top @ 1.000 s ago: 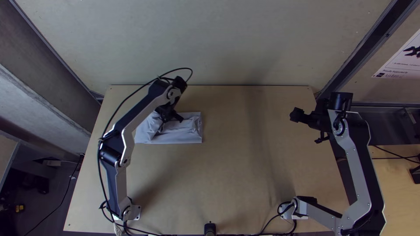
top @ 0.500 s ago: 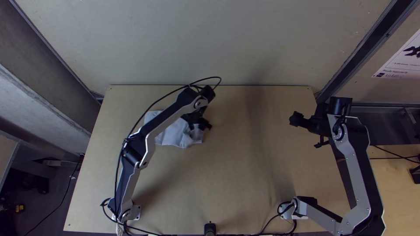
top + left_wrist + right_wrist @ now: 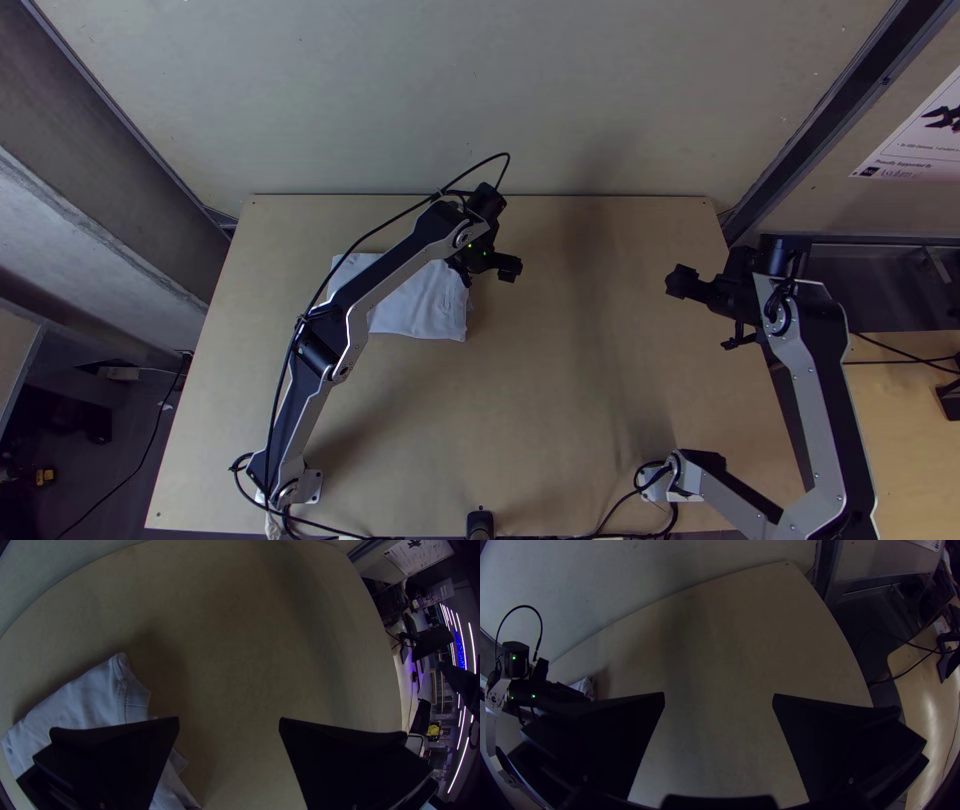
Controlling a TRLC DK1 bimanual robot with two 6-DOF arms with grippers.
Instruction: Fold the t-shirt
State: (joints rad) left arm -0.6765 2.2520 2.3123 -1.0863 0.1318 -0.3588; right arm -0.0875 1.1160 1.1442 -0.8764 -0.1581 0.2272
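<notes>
Left gripper: we have it wide open, nothing between the fingers. Right gripper: also wide open, nothing gripped; it's well apart from the left one, over by the table's right edge.

The pale, bluish-white cloth t-shirt lies just beside the left gripper, on the side toward that arm's base. We see it folded into a compact patch, with a stitched hem and loose corners in the left wrist view; can't tell the number of folds. One left finger overlaps it there; we can't tell if they touch.

In the way: the left arm's silver-grey and black link crosses over the shirt and hides part of it from the top. Thin black cable runs along that link and loops beyond the gripper, toward the grey wall.

Under both we've got the light wooden table; short black post at its near edge, well apart from either gripper.
</notes>
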